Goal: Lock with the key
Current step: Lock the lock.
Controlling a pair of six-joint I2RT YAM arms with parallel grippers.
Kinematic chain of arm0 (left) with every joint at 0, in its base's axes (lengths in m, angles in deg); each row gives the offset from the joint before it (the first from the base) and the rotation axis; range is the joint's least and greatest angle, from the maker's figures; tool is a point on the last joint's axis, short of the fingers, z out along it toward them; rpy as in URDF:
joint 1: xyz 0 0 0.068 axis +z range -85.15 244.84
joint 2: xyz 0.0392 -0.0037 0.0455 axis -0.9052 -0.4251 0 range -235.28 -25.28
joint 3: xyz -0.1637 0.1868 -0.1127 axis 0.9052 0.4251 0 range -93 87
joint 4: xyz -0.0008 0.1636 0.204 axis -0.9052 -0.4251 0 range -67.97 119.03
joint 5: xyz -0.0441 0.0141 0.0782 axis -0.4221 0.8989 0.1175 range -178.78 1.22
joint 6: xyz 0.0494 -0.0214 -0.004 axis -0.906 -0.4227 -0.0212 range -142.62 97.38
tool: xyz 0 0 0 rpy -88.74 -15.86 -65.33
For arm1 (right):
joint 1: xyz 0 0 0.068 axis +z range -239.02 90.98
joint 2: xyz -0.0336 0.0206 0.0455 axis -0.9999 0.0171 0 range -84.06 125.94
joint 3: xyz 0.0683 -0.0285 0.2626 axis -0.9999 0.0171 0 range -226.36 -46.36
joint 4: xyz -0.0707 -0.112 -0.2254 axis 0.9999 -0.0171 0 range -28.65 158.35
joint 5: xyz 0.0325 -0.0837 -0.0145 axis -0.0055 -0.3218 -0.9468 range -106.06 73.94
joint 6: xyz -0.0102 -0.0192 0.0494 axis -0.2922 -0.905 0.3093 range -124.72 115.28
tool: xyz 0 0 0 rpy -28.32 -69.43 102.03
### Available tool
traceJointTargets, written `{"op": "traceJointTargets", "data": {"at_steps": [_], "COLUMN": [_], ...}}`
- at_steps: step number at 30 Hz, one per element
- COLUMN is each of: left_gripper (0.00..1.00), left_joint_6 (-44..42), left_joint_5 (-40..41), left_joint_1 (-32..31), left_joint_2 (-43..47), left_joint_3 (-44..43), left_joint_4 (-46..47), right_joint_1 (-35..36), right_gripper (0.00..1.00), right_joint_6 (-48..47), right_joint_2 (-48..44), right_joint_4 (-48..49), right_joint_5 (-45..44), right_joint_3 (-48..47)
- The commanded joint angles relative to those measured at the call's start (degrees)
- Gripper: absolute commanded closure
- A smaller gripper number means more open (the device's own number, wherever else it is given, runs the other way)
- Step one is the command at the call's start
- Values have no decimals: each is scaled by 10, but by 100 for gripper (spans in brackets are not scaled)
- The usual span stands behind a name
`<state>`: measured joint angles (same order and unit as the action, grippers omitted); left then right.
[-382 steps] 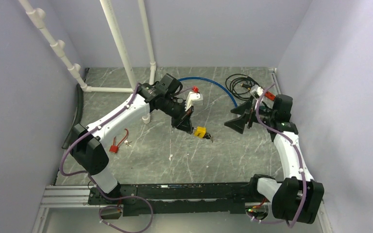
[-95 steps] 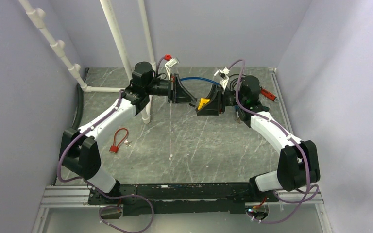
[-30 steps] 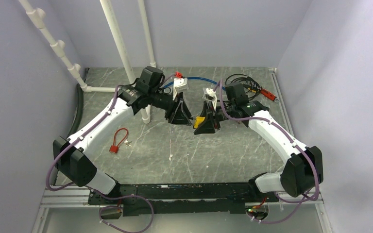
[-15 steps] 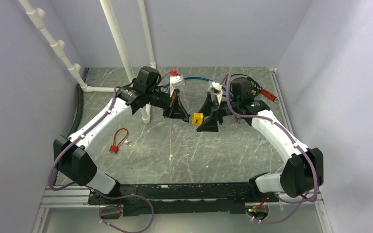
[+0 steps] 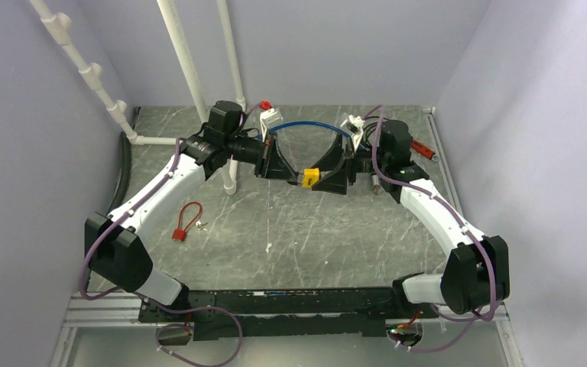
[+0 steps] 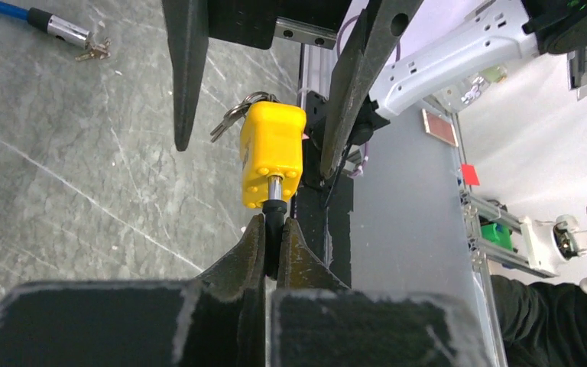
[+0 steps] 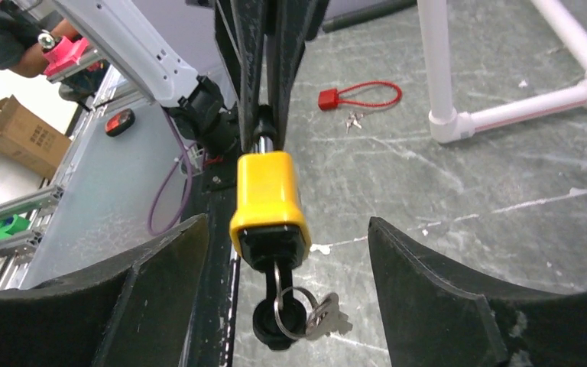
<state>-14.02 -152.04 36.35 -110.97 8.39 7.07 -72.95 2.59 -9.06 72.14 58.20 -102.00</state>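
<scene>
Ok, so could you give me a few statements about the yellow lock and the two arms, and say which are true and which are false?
1. The left jaws grip the yellow padlock by its shackle. True.
2. The right jaws are squeezing the key. False: they stand wide open, with the key between them, untouched.
3. The key sits in the yellow padlock's keyhole. True.
4. The red lock is held up in the air. False: it lies on the table.
</scene>
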Motion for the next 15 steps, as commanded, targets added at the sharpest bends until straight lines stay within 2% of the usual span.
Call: {"op": "traceJointTargets", "data": {"at_steps": [1,4,10,15], "left_gripper": [100,100,100,100], "left_joint_6": [51,59,75,82], "left_joint_5": [-38,-35,-36,-33], "left_joint_1": [4,4,10,13], "left_joint_2": [17,17,20,21], "left_joint_3": [1,0,5,12], "left_joint_4": [76,80,97,109], "right_joint_1": [14,29,33,33], "right_gripper": [26,36,37,64], "right_joint_6": [87,75,39,41], "right_joint_2": [2,10,11,7], "right_joint_4": [138,121,76,75], "right_joint_5": [23,27,32,34], "right_joint_3": [-6,-14,-17,-18]}}
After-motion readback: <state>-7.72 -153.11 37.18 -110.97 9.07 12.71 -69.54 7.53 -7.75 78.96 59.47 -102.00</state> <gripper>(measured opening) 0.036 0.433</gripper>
